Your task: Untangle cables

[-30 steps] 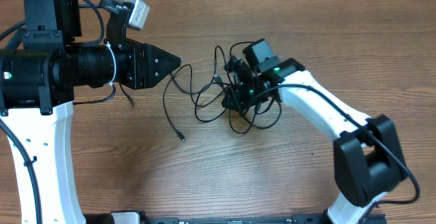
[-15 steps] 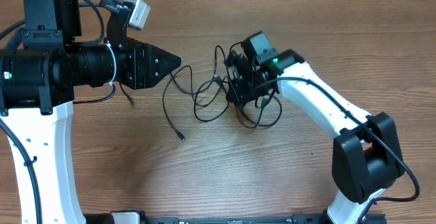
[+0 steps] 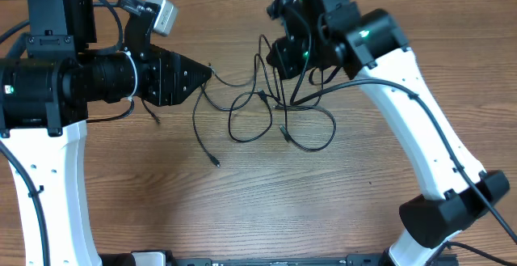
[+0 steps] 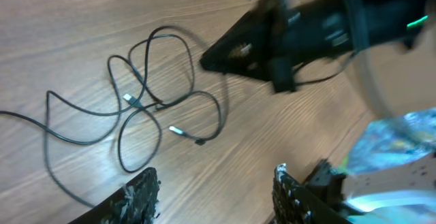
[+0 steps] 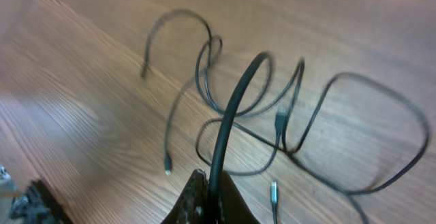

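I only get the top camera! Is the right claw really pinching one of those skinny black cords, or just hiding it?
Observer: Yes. Its wrist camera shows the right gripper shut on one thin black flexible cord, which curves away from between the fingertips.
Operator: What about the left claw?
Observer: Its wrist camera shows the left gripper with its two fingers apart and only bare brown wooden table between them.
Operator: Are its fingers clean?
Observer: No, the finger pads are speckled with whitish scuffs.
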